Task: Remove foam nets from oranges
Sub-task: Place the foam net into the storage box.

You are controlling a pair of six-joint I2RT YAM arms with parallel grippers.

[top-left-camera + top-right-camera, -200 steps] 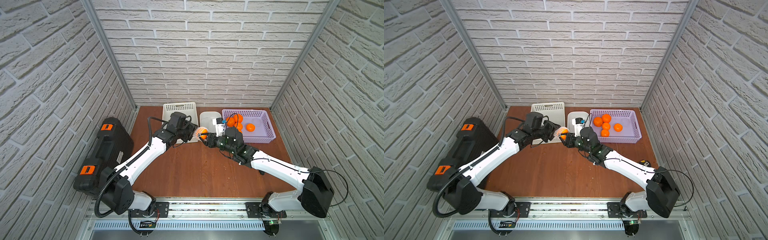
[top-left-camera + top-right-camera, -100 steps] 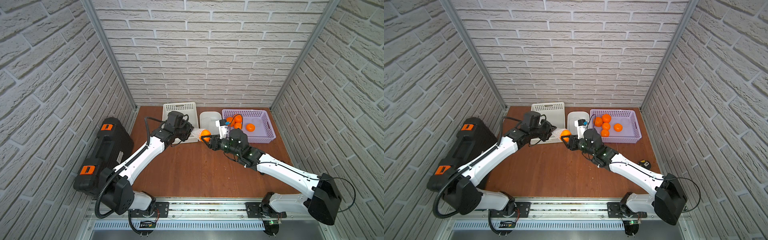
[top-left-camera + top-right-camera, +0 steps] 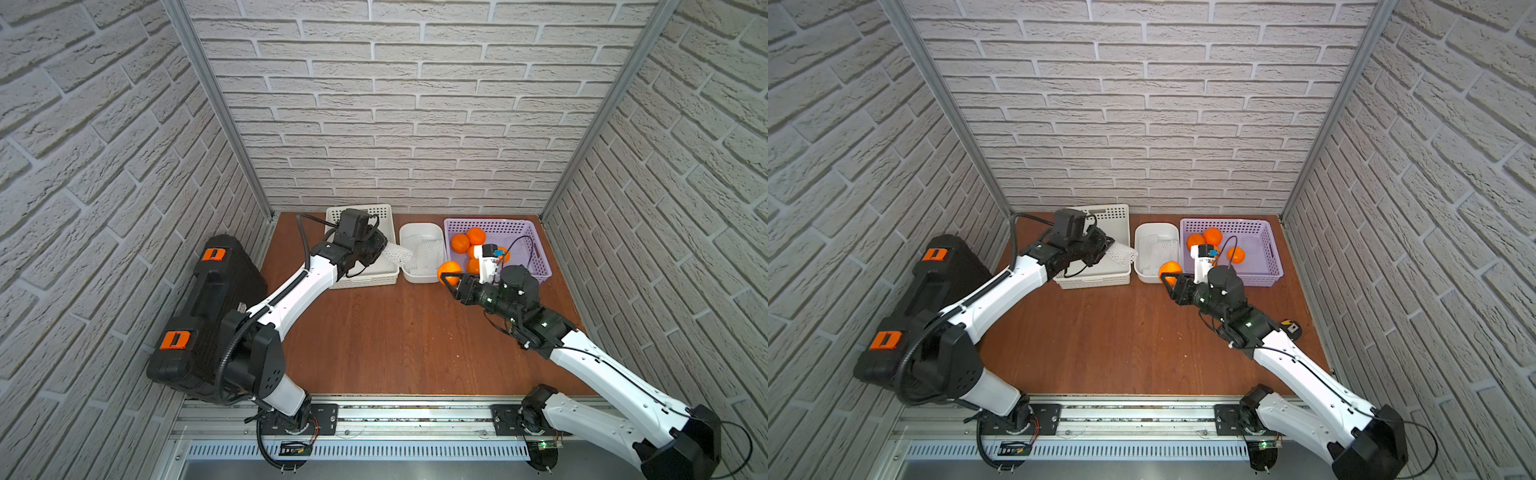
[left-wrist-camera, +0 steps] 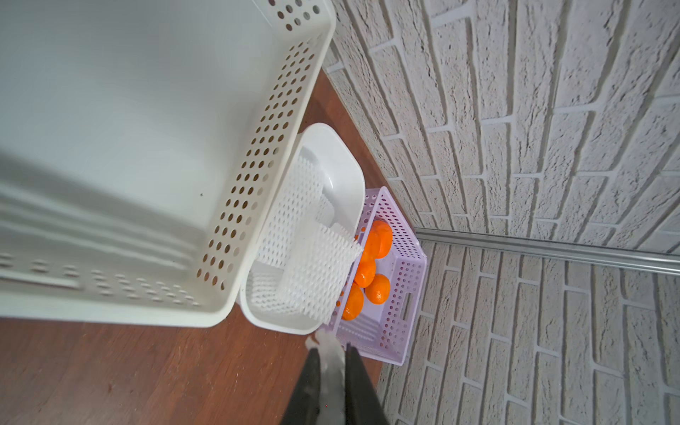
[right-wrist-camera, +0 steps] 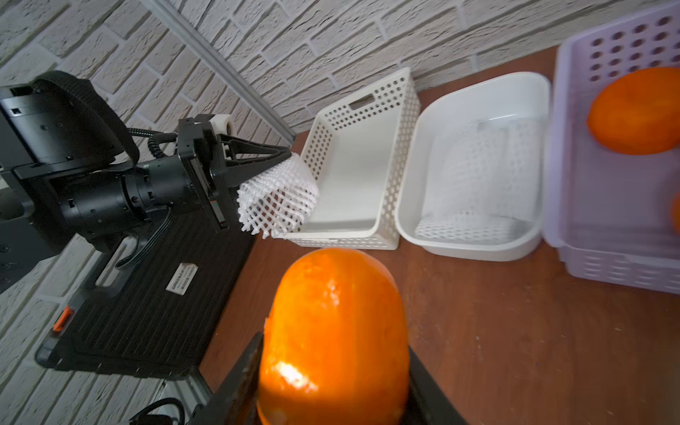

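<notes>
My left gripper (image 4: 330,351) is shut on a white foam net (image 3: 397,254), which hangs free over the near corner of the white perforated basket (image 3: 365,280). The same foam net (image 5: 279,198) shows at the jaw tips in the right wrist view. My right gripper (image 3: 448,277) is shut on a bare orange (image 3: 449,269) held above the table, in front of the white tub (image 3: 419,226). Several more oranges (image 3: 467,241) lie in the purple basket (image 3: 540,259). Other foam nets (image 3: 424,253) lie in the tub.
A black case with orange latches (image 3: 208,307) leans against the left wall beside the left arm. The three containers stand in a row along the back wall. A small black and yellow object (image 3: 1289,326) lies on the table by the right arm.
The net has come off the orange. My left gripper closed on the net and drew back with it over the white basket. My right gripper carried the bare orange rightward.
</notes>
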